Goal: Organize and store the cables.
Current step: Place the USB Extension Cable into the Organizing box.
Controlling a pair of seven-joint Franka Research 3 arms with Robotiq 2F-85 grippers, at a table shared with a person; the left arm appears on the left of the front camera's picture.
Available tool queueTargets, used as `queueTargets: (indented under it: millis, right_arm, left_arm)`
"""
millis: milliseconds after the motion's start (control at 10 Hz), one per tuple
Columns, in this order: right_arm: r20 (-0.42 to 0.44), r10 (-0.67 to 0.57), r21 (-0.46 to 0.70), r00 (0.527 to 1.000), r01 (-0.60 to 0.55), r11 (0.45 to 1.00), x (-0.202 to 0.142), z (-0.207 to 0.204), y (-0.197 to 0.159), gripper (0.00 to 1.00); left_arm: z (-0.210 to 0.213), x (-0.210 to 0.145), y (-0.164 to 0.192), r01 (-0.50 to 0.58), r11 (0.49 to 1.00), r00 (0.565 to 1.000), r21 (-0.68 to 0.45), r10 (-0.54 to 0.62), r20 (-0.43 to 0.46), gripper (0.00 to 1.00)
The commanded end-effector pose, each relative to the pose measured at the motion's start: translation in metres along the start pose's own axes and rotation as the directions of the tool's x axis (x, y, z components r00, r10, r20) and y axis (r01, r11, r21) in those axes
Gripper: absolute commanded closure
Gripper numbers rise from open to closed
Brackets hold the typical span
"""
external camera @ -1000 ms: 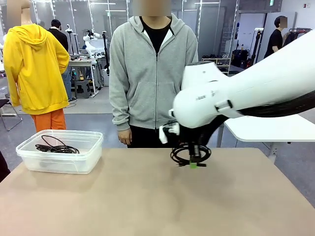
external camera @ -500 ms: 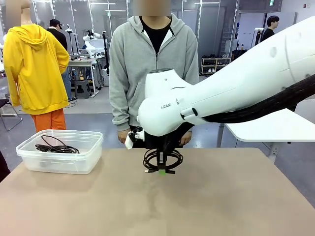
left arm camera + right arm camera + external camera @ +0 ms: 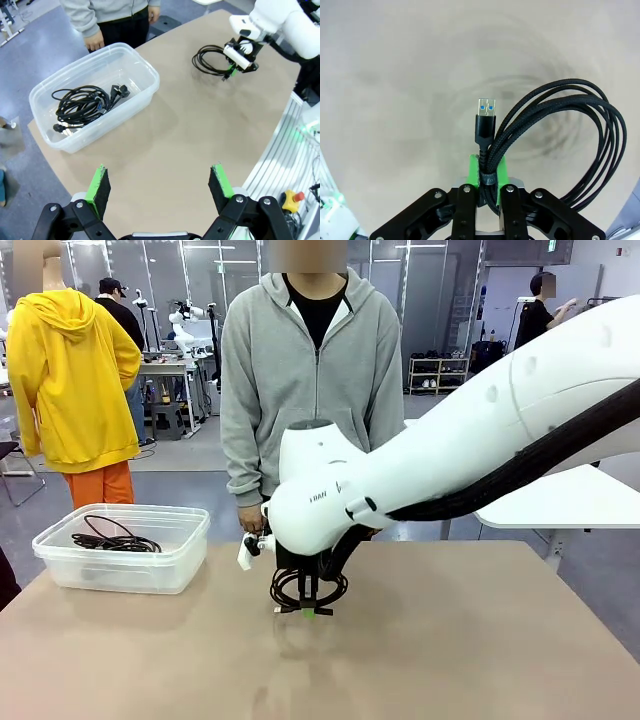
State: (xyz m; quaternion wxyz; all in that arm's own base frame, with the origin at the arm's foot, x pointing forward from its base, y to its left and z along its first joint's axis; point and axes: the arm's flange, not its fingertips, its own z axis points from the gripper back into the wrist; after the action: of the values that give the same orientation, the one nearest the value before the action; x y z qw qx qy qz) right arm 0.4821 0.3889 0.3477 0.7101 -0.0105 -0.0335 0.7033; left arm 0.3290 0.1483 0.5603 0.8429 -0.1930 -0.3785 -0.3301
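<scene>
Right wrist view: right gripper (image 3: 487,187) pinches coiled cable (image 3: 560,150) shut; USB plug (image 3: 485,117) points away from fingers.

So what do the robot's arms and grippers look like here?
The right arm is glossy white with small grey lettering and a thick black cable along its underside. The left gripper and right gripper are black linkages with green pads.

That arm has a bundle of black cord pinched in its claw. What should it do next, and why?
Probably lower it to the table where it is, short of the clear plastic bin on the robot's left, then let go. The right gripper has its jaws shut on the coiled black braided cable, held just above the tan table, well short of the bin, where another black cable coil already lies.
</scene>
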Motion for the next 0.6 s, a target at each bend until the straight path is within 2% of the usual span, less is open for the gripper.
queueTargets:
  millis: [0,300,400,500]
  right_arm:
    - [-0.016,0.032,-0.037,0.999,-0.033,0.999,0.0002,-0.0231,0.0080,1.00]
    - [-0.029,0.016,-0.008,0.999,-0.016,1.000,-0.0008,-0.0325,0.0056,1.00]
    - [-0.026,0.007,-0.005,1.000,-0.007,1.000,-0.0020,-0.0318,0.0044,0.73]
    - [-0.022,0.005,-0.005,1.000,-0.005,1.000,-0.0027,-0.0291,0.0043,0.57]
  left_arm:
    - [0.0011,0.0020,0.0015,0.002,1.000,1.000,-0.005,-0.002,0.002,0.00]
    - [0.0011,0.0020,0.0015,0.002,1.000,1.000,-0.005,-0.002,0.002,0.00]
    - [0.0011,0.0020,0.0015,0.002,1.000,1.000,-0.005,-0.002,0.002,0.00]
    - [0.0011,0.0020,0.0015,0.002,1.000,1.000,-0.005,-0.002,0.002,0.00]
